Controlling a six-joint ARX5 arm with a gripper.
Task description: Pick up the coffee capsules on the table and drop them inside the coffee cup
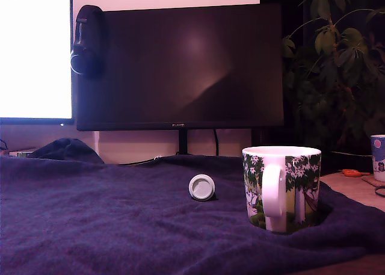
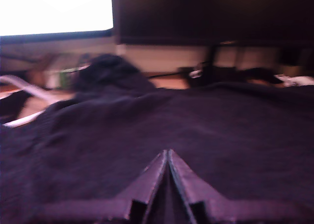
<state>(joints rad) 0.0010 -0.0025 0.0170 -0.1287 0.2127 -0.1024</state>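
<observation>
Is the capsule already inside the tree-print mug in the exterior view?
No, the coffee capsule lies on its side on the dark cloth, apart from the mug, toward the exterior view's left.

The pincer point(image 2: 168, 158) was seen closed, tips together, over a dark blanket point(image 2: 235, 136); monitors point(image 2: 211, 13) were seen beyond.

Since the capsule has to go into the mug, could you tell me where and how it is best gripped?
The coffee capsule lies tipped on its side on the dark blanket, round rimmed face toward the exterior camera, left of the coffee cup in that view. I would probably come from above and close the tool across the rim's edges, which offer two opposed sides.
</observation>
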